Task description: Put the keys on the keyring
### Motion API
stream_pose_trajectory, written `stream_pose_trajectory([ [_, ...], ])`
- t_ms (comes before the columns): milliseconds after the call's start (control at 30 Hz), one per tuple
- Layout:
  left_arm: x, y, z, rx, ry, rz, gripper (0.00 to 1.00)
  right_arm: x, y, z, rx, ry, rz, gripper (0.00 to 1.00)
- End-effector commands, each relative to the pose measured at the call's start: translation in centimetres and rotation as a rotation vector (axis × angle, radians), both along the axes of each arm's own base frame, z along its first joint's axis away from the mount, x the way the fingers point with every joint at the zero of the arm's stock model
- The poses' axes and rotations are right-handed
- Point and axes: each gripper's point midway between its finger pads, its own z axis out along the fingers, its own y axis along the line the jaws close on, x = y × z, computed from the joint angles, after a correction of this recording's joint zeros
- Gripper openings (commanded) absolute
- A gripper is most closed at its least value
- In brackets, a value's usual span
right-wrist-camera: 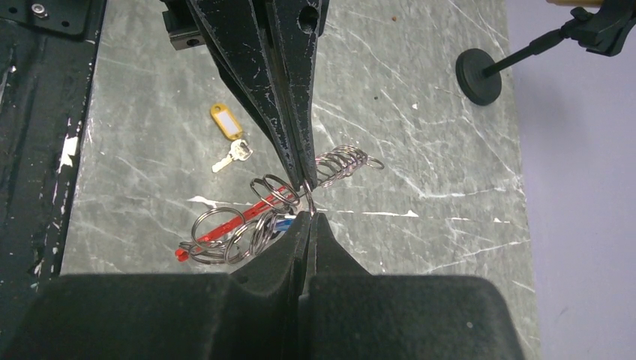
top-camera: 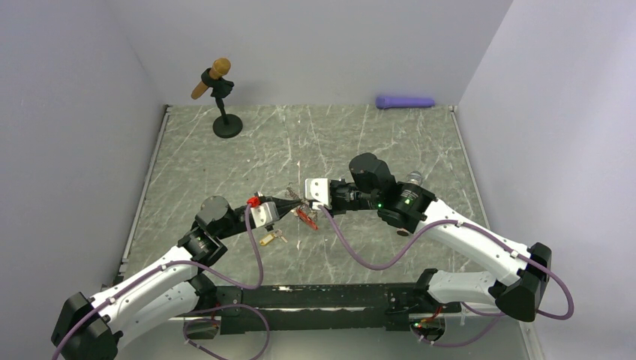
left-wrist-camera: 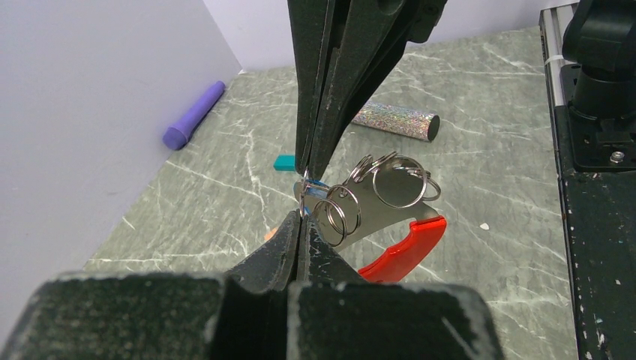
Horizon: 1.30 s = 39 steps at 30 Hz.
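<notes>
1. The left fingers [left-wrist-camera: 279, 249] are pressed together, pinching a thin silver ring of the keyring [left-wrist-camera: 390, 196].
2. The right fingers [right-wrist-camera: 330, 255] are likewise pressed together on the same bunch of rings, their tips meeting the left tips almost nose to nose.
3. The keyring hangs between the two arms above the middle of the desk [top-camera: 375, 150]. Its silver rings are bunched at the fingertips, and the red clip [left-wrist-camera: 405, 246] hangs below them.
4. A blue tag [left-wrist-camera: 316, 184] shows among the rings, right by the fingertips.
5. A yellow-tagged key [right-wrist-camera: 229, 133] lies flat on the desk, apart from the keyring, on the left arm's side.
6. A teal block [left-wrist-camera: 284, 162], a glittery cylinder [left-wrist-camera: 396, 120], a purple cylinder [top-camera: 405, 101] and a microphone stand [top-camera: 223, 101] sit farther off.
</notes>
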Motion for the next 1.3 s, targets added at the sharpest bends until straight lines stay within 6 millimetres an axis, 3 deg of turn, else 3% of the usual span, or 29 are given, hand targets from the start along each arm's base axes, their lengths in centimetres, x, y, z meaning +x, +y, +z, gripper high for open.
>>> stream_pose_trajectory([
  [0, -1.2, -0.5, 2.9, -0.058, -0.087, -0.069, 0.0, 0.3, 0.1, -0.3, -0.01, -0.024, -0.002, 0.0],
  [467, -1.5, -0.7, 2.7, -0.032, -0.091, -0.091, 0.0, 0.3, -0.1, -0.7, -0.028, -0.036, 0.008, 0.0],
  [800, -0.6, -0.2, 2.3, 0.0, -0.095, -0.037, 0.0, 0.0, -0.3, 0.9, 0.003, -0.056, 0.009, 0.0],
  [1267, -0.4, 0.0, 2.1, 0.016, -0.107, -0.023, 0.0, 0.0, -0.5, 0.5, -0.015, -0.067, 0.013, 0.0],
])
